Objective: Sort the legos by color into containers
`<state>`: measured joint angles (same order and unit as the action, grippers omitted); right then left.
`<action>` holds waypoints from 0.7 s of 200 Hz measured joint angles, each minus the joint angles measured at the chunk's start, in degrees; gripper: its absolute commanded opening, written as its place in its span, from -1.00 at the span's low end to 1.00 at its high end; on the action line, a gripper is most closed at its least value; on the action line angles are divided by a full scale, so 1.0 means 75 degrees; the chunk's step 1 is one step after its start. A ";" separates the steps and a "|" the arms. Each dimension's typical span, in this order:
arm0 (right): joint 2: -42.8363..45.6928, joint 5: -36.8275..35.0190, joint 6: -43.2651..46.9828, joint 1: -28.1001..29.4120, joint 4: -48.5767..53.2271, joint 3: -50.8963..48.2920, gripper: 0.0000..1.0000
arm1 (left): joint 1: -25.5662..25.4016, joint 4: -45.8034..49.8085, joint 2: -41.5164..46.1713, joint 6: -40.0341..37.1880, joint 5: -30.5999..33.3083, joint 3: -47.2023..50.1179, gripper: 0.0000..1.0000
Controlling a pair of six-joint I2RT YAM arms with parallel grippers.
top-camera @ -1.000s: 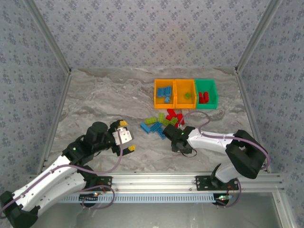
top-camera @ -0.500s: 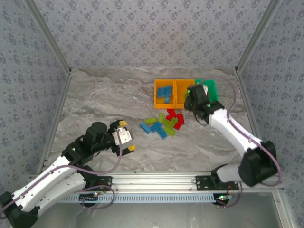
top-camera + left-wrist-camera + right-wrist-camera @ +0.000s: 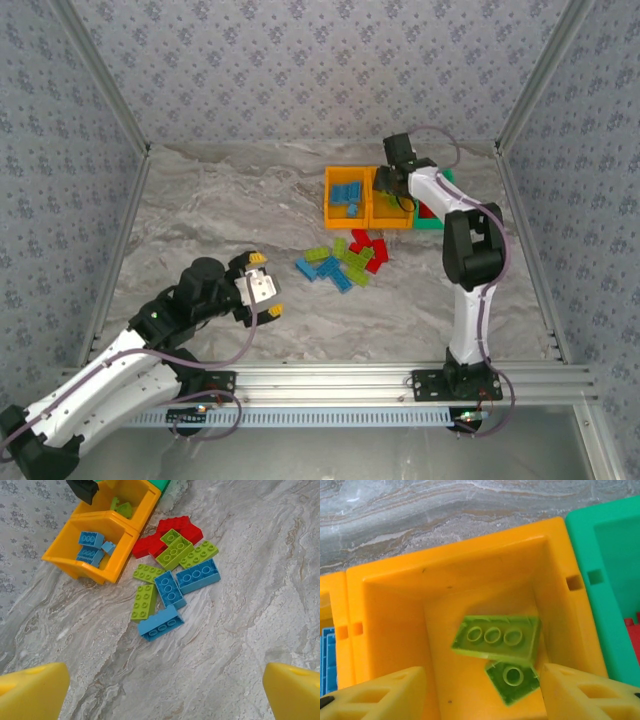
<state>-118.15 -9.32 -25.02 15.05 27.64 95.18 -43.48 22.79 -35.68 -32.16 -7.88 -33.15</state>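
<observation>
Loose legos (image 3: 345,257) in blue, lime green and red lie heaped mid-table; the left wrist view shows the same heap (image 3: 172,580). Three containers stand in a row behind it. The left orange bin (image 3: 330,196) holds blue bricks (image 3: 90,547). In the middle orange bin (image 3: 395,605) lie two lime bricks, one long (image 3: 495,637) and one small (image 3: 512,677), both underside up. The green bin (image 3: 600,555) holds a red brick (image 3: 632,630). My right gripper (image 3: 482,692) hovers open over the middle orange bin, holding nothing. My left gripper (image 3: 262,290) stays open, short of the heap.
The right arm (image 3: 470,250) reaches up the right side and hides part of the green bin (image 3: 432,222). Patterned walls close the table in at the back and both sides. Bare marble (image 3: 225,670) lies between my left gripper (image 3: 162,692) and the heap.
My right arm swung from the front of the heap up to the middle orange bin and its jaws opened; the long lime brick now lies in that bin. The left arm has not moved.
</observation>
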 measured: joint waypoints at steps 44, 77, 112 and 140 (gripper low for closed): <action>0.2722 -0.0073 -0.0125 0.0353 -0.0090 -0.2323 0.30 | 0.0000 0.0032 0.0000 -0.0064 0.0055 0.0099 0.99; 0.5636 0.0023 -0.0300 0.1431 -0.0341 -0.4841 0.18 | 0.0000 0.0023 -0.0017 -0.0143 0.0105 0.0099 0.99; 0.5764 0.0420 -0.0761 0.2672 -0.0122 -0.5872 0.18 | 0.0000 0.0026 -0.0221 -0.0192 0.0102 0.0099 0.98; 0.5021 0.0653 -0.0691 0.3171 0.0052 -0.6094 0.08 | 0.0000 0.0023 -0.0248 -0.0195 0.0105 0.0099 0.99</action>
<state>-80.49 -4.43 -30.20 38.83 28.03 49.47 -43.48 22.96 -37.54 -33.63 -7.09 -32.40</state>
